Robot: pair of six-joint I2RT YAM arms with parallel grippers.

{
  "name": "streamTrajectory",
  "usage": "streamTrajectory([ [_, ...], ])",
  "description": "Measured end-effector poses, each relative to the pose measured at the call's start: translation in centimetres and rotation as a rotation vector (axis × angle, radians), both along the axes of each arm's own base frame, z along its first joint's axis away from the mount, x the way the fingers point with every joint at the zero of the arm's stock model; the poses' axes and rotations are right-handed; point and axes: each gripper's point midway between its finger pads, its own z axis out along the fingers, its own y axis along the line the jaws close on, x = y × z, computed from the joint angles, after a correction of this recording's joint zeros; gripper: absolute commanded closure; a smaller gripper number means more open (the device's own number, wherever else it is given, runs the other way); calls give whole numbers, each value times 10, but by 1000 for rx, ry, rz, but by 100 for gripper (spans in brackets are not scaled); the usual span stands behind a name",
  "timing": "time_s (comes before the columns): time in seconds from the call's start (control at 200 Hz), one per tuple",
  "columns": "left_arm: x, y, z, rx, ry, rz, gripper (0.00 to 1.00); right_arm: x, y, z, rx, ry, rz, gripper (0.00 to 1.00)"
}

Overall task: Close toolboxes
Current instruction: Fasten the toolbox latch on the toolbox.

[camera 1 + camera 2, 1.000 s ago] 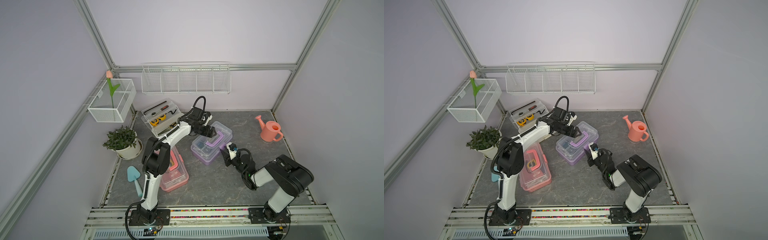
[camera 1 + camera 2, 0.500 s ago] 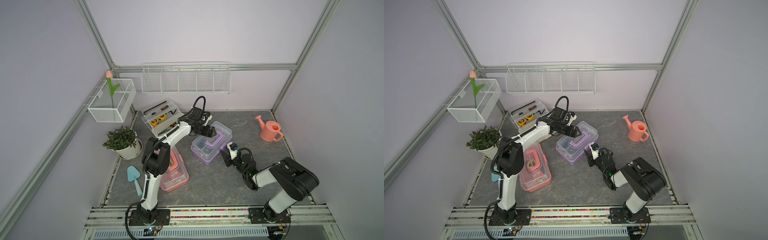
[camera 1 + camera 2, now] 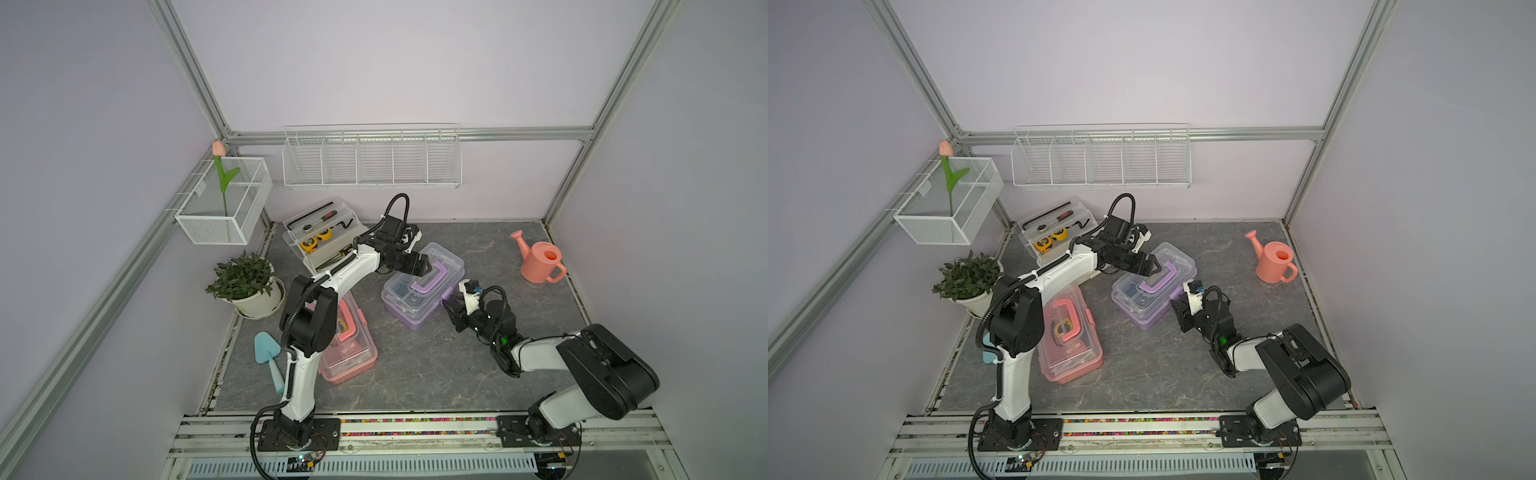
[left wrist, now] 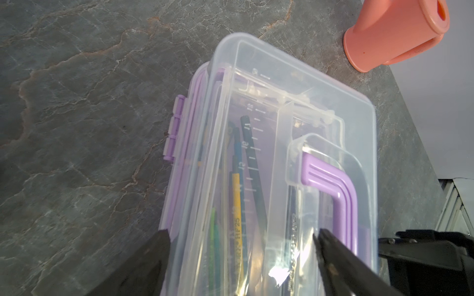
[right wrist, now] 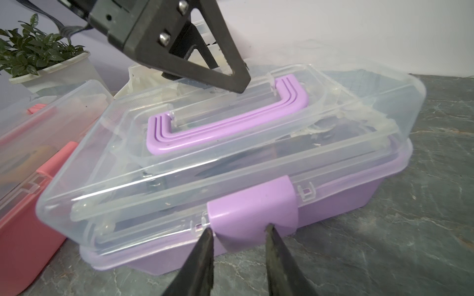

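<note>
In both top views, your purple plastic toolbox with the clear lid [image 3: 419, 286] sits mid-table, its long axis crosswise to the right gripper [image 3: 453, 309], the nearer one to its front. The left gripper [image 3: 1148, 266] hangs over the lid.

Left wrist view: the jaws are spread wide and empty, one outside the hinge edge, one by the purple handle [image 4: 333, 189].

Right wrist view: the jaws are slightly apart and empty, tips at the lower lip of the purple front latch [image 5: 252, 205], dead ahead. It looks unsnapped, so press straight in. The grey marbled tabletop [image 5: 384, 256] is flat; the pink plastic toolbox [image 5: 25, 205] crowds one side.
</note>
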Motion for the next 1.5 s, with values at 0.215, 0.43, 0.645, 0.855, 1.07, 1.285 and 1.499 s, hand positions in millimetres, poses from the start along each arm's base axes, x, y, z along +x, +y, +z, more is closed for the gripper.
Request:
streamTrajectory([
  [0.215,0,1,0,-6,-4,4,11,4,3,3,35,27,-4,52],
  [0.43,0,1,-1,-12,-6,4,11,10,1,5,26,38,-34,43],
  [0.645,0,1,-1,-14,-6,5,11,16,-1,4,38,77,-63,47],
  [0.855,3,5,0,-13,-8,19,11,19,2,4,153,188,-71,56],
  [1.07,4,6,-1,-14,-13,23,11,20,2,3,291,260,-79,53],
  [1.285,5,10,-2,-20,-20,32,11,27,1,5,429,295,-76,49],
  [1.499,5,11,-3,-21,-22,34,11,34,-4,17,528,262,-89,39],
])
